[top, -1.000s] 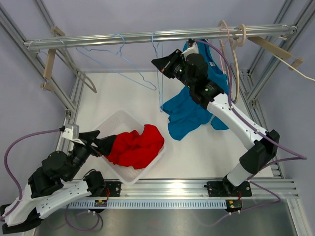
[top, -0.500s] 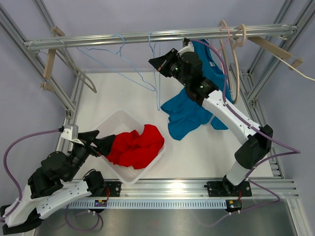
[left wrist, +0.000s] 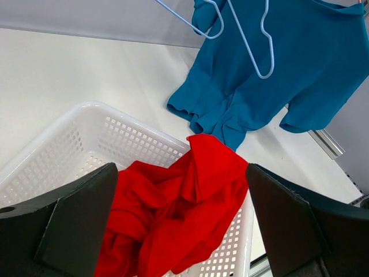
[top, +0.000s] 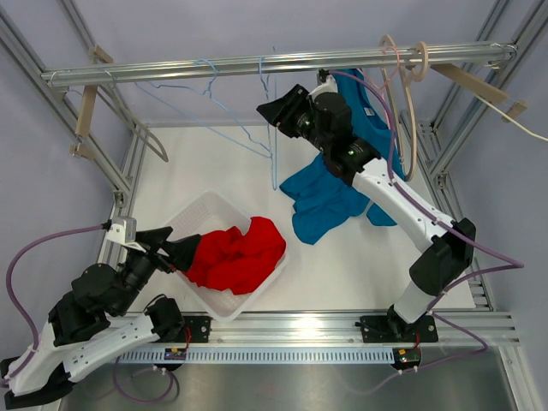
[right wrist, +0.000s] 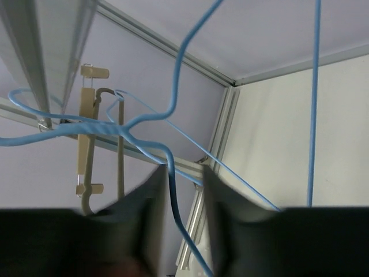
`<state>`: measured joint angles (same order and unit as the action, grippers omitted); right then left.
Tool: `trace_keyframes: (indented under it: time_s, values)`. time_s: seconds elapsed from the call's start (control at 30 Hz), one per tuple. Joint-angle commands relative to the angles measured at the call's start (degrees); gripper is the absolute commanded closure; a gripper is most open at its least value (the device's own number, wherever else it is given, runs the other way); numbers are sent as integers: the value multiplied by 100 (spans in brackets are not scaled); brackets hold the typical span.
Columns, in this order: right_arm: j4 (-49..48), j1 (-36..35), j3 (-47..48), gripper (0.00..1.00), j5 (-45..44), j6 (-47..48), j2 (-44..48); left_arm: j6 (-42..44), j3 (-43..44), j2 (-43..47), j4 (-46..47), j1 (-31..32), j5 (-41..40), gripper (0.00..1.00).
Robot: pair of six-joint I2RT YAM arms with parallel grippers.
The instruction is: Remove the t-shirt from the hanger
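Note:
A teal t-shirt [top: 330, 201] hangs from the rail over the white table under my right arm, and its upper part rises behind that arm. It also shows in the left wrist view [left wrist: 300, 63]. A light blue wire hanger [top: 274, 154] hangs bare in front of the shirt. My right gripper [top: 272, 110] is up near the rail, opening around this hanger's wire [right wrist: 173, 190], which runs between its fingers [right wrist: 183, 173]. My left gripper [top: 184, 253] is open and empty, just over a red cloth [left wrist: 190, 190] in a white basket [left wrist: 86, 133].
A metal rail [top: 171, 70] spans the back. A second blue wire hanger [top: 210, 86] hangs on it. Wooden hangers hang at the left [top: 86, 111] and the right [top: 407, 94]. Frame posts stand at both sides. The basket [top: 193, 214] sits at the front left.
My right gripper has moved slightly left with the blue hanger; its hook now pokes above the rail. The left arm has not moved.

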<state>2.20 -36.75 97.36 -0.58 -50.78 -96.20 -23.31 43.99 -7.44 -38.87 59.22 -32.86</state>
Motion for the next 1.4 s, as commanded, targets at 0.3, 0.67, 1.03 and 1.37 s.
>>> trace_keyframes:
  time_s: [0.3,0.67,1.03,1.37]
  values:
    - [1993,45,-692,24,-100,2361,2017,99,-4,50,257,-33,166,1]
    - [3418,1767,-668,45,-294,3812,3320,90,13,-90,266,-60,175,1]
    - [3674,2427,81,39,-608,4471,2273,116,-13,-161,257,-86,157,1]
    - [3841,2454,477,43,-751,4806,1650,143,22,-355,275,-95,228,1]
